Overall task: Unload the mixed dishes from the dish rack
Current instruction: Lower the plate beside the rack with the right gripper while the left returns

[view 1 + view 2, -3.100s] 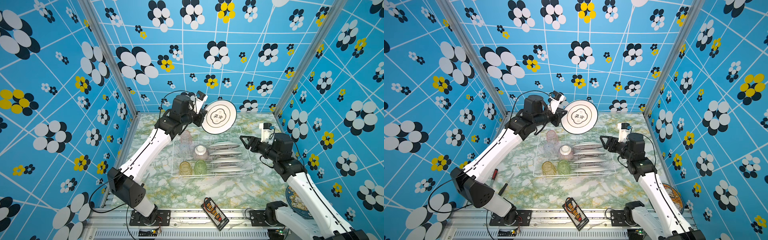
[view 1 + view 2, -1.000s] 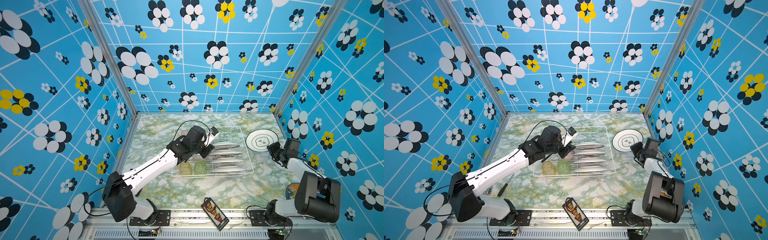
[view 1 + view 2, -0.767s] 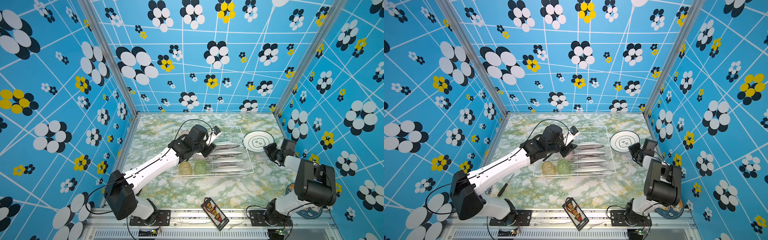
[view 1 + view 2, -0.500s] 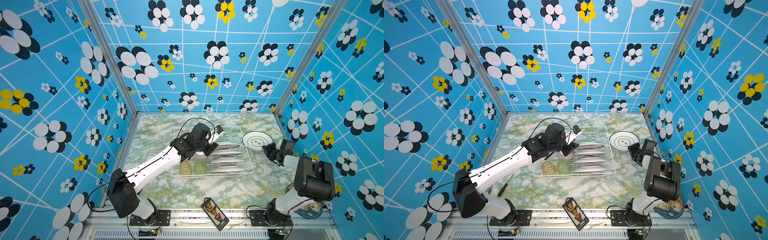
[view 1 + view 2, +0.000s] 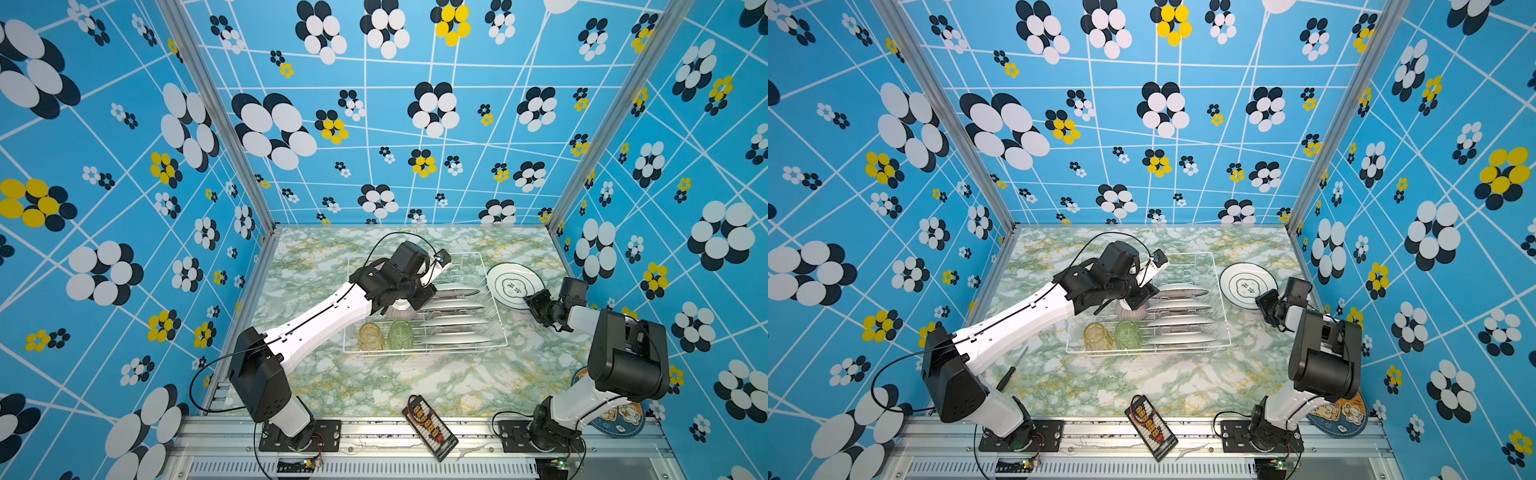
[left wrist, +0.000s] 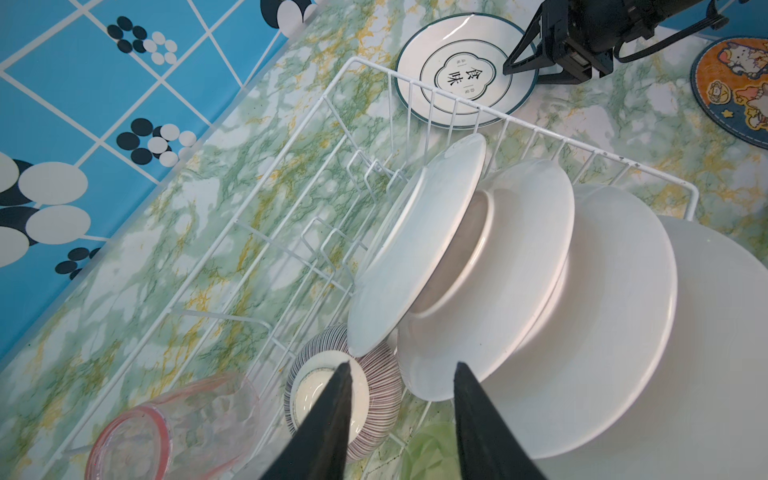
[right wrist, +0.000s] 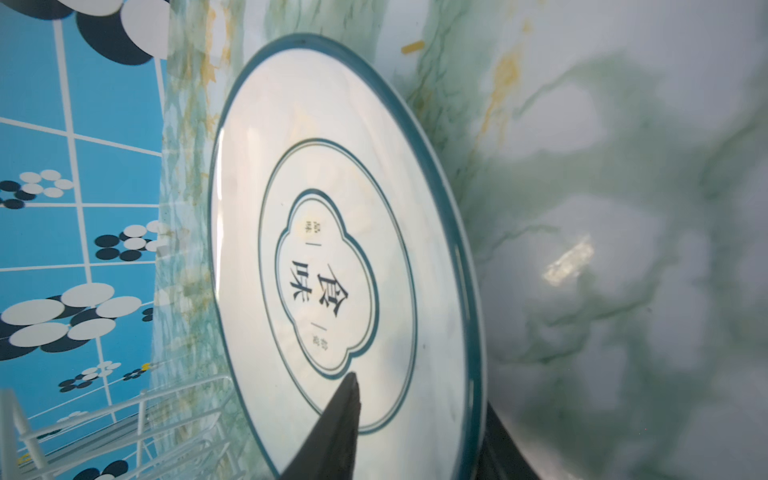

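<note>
The white wire dish rack holds several white plates on edge, a purple-striped bowl upside down, and yellow, green and pink tumblers. My left gripper hangs open over the bowl and the nearest plates' edges, holding nothing. One green-rimmed plate lies flat on the table right of the rack. My right gripper is open astride its rim, one finger above the plate and one below.
A black board with orange connectors lies at the table's front edge. The blue cartoon mat sits at the front right, partly under the right arm. A screwdriver lies front left. Patterned walls close three sides.
The right gripper has brought the plate closer beside the rack, laid it flat and begun to open its jaws. The left gripper has shifted slightly over the rack and opened.
</note>
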You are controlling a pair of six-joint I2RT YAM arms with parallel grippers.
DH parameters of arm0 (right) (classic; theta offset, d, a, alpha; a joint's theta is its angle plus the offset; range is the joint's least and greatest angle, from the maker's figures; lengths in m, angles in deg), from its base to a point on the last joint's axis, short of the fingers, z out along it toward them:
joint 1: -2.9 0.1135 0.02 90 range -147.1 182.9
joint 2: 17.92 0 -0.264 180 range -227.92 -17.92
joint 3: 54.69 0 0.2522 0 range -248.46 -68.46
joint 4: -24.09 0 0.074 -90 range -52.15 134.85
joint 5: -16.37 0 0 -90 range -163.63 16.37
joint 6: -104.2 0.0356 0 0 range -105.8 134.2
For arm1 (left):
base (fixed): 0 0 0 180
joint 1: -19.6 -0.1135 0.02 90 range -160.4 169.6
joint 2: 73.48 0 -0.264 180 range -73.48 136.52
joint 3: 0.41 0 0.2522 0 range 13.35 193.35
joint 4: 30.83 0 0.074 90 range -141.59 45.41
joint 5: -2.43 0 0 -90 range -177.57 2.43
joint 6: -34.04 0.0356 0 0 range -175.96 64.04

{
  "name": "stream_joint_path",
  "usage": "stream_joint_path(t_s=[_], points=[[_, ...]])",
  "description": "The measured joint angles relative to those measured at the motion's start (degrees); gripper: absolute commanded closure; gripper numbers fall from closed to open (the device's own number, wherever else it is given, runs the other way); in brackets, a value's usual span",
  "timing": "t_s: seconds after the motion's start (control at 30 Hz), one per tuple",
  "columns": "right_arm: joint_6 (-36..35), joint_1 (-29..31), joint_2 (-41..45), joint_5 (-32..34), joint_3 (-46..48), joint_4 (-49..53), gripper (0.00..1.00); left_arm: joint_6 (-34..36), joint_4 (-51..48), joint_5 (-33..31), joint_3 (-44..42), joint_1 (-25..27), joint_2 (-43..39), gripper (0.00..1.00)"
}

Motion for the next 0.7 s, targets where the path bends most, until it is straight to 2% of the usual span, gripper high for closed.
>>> stream_joint_path(t_s=[0.13,0.23,0.3,0.37,0.7], points=[[-1.51,0.0,1.75,1.27,-0.11,2.49,0.41,0.92,-1.4,0.04,0.94,0.0,1.4,0.58],[-3.06,0.0,3.54,2.27,-0.11,4.87,0.36,1.46,-2.03,0.31,2.21,0.0,2.78,0.58],[-3.91,0.0,5.4,2.99,-0.15,6.97,0.35,1.88,-2.47,0.7,3.28,0.0,3.61,0.58],[-5.29,0.0,8.24,3.82,-0.22,9.53,0.35,2.38,-2.89,1.05,4.24,0.07,4.22,0.53],[-11.23,0.0,25.68,4.83,-1.53,20.61,0.33,7.1,-3.63,-0.33,9.31,3.67,8.02,0.54]])
